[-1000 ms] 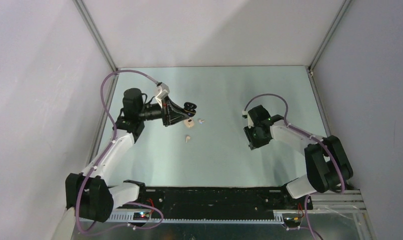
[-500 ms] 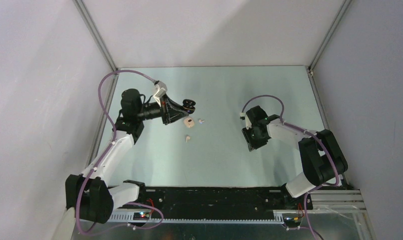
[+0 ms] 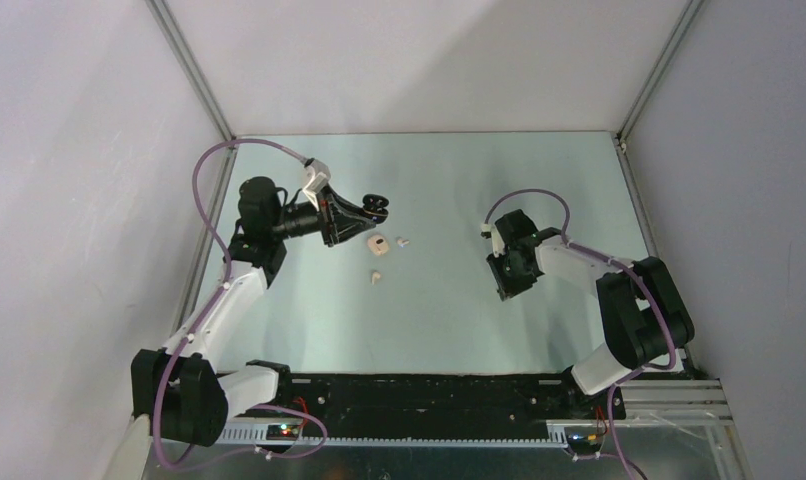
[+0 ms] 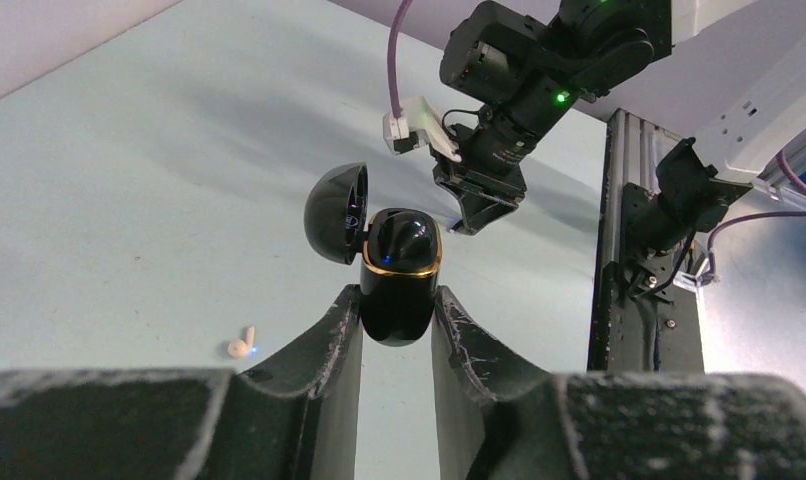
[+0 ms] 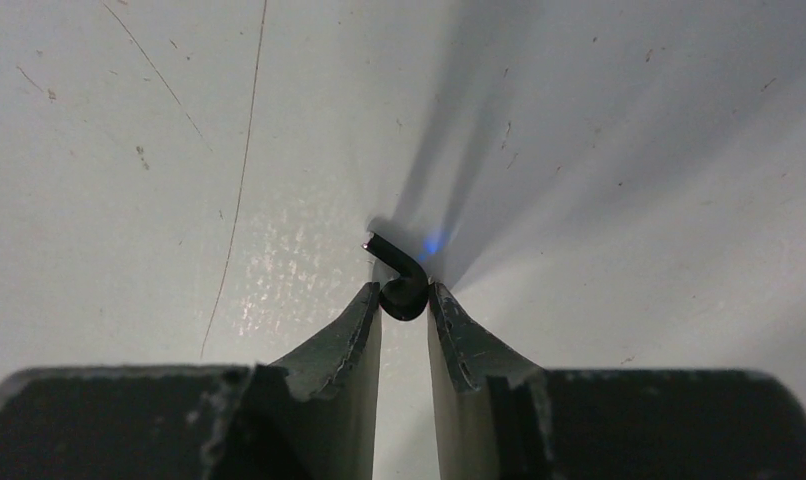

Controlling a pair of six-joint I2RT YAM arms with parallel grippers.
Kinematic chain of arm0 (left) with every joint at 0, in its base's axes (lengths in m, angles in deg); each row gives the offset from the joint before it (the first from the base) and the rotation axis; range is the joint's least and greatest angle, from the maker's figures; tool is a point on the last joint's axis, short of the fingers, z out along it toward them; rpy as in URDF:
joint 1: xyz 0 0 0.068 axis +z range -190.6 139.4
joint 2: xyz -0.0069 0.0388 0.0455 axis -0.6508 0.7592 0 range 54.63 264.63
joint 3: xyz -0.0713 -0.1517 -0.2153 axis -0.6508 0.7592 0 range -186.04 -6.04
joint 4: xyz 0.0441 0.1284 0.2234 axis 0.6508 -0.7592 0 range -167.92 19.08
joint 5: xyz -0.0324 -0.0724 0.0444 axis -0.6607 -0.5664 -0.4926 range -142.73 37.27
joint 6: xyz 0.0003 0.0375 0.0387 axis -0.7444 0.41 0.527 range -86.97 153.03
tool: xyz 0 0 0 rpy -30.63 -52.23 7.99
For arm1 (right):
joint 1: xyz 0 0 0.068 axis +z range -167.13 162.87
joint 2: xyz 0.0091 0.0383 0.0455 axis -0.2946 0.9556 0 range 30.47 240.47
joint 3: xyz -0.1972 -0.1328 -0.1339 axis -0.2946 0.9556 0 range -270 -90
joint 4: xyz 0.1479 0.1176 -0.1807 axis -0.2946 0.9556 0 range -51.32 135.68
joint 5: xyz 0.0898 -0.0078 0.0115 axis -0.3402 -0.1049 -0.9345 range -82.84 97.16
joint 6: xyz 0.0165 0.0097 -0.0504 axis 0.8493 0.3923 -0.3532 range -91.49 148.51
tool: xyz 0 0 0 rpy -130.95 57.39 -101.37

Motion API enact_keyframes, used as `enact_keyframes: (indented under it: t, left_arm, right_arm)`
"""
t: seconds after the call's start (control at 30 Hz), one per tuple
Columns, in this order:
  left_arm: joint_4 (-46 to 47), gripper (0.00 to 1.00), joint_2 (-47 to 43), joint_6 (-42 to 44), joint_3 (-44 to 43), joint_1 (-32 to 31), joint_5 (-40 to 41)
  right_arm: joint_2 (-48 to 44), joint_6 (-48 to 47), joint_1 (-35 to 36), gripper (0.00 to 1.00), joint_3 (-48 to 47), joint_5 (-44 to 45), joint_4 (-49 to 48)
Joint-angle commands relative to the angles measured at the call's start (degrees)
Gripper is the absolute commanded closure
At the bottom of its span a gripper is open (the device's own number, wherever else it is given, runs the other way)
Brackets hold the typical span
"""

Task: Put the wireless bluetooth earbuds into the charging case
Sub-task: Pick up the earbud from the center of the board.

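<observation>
Left hand (image 4: 396,297), toward 10 o'clock from the middle of the surface (image 3: 449,190), is clamped narrow on the black charging case (image 4: 399,260). The case has a gold rim and is held off the surface. Its lid (image 4: 336,213) is swung open toward 9 o'clock in the left wrist view.

Right hand (image 5: 404,292), toward 4 o'clock from the middle, is down at the surface. Its fingers are pinched narrow on the black earbud (image 5: 403,300), and the bud's stem pokes out toward 11 o'clock.

A beige rounded piece (image 3: 377,243) lies at 6 o'clock of the left hand. A pale earbud (image 4: 241,346) lies just beside it at 3 o'clock, and a beige bud (image 3: 376,277) lies near at 6 o'clock.
</observation>
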Motion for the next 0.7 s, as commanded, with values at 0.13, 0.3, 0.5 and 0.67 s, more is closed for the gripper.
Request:
enact_keyframes:
  t: [0.13,0.3,0.5,0.67]
  left_arm:
    - [3.42,1.00,-0.27,-1.17,1.14,0.36,0.40]
    - [3.82,1.00,-0.15,-1.17,1.44,0.34,0.28]
    - [4.47,1.00,1.53,-0.50,1.00,-1.00,3.46]
    - [7.56,1.00,4.78,-2.02,0.44,-3.60,8.05]
  right_arm:
    - [1.27,-4.90,-0.39,0.83,-1.48,-2.36,-3.55]
    - [-1.79,-15.45,0.54,1.00,-2.41,-2.41,-2.24]
    - [-11.62,-42.87,4.16,1.00,-9.54,2.22,4.23]
    - [-18.43,-63.55,12.77,1.00,-14.20,17.18,4.22]
